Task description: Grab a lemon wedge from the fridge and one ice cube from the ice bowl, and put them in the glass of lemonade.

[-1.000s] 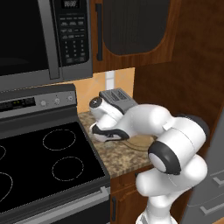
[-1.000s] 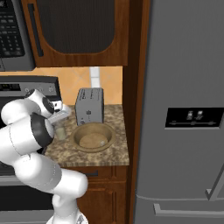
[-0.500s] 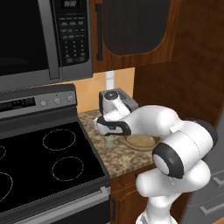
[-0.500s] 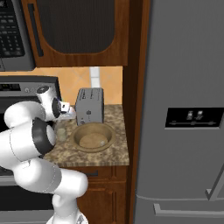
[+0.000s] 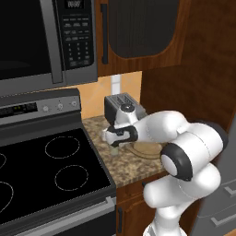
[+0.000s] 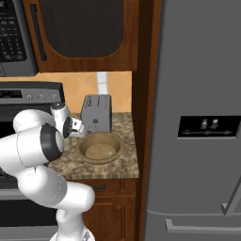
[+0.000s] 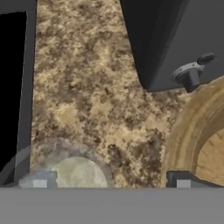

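— Sitting where, exactly, is the glass of lemonade (image 7: 72, 173)?

— It is standing on the speckled counter (image 7: 96, 87) just beside the stove (image 5: 50, 175), on the far side of the ice bowl (image 6: 100, 148) from the fridge (image 6: 197, 117). In the hand view its rim is showing as a pale ring at the bottom edge, near the ice bowl but apart from it.

— And the bowl?

— It is resting on the same counter, right in front of the toaster (image 6: 96, 113) and between the glass and the fridge, with pale contents lying inside.

— How is the arm posing?

— It is folding forward from the base, elbow bulging toward the fridge side, forearm reaching across the bowl, and the hand is pointing straight down over the counter beside the glass.

— What is the gripper (image 7: 111, 179) doing?

— Its jaws are standing wide apart and gripping nothing. One fingertip (image 7: 39, 180) is showing over the glass rim and the other is showing at the rim of the bowl; whether either is touching, I cannot tell.

— Anything different from a moment ago?

— Yes. The hand has been swinging from over the glass toward the toaster and bowl, and it is now hanging farther from the glass. The jaws are staying as wide as before. The fridge doors are remaining closed, and the bowl, toaster and glass are keeping their places.
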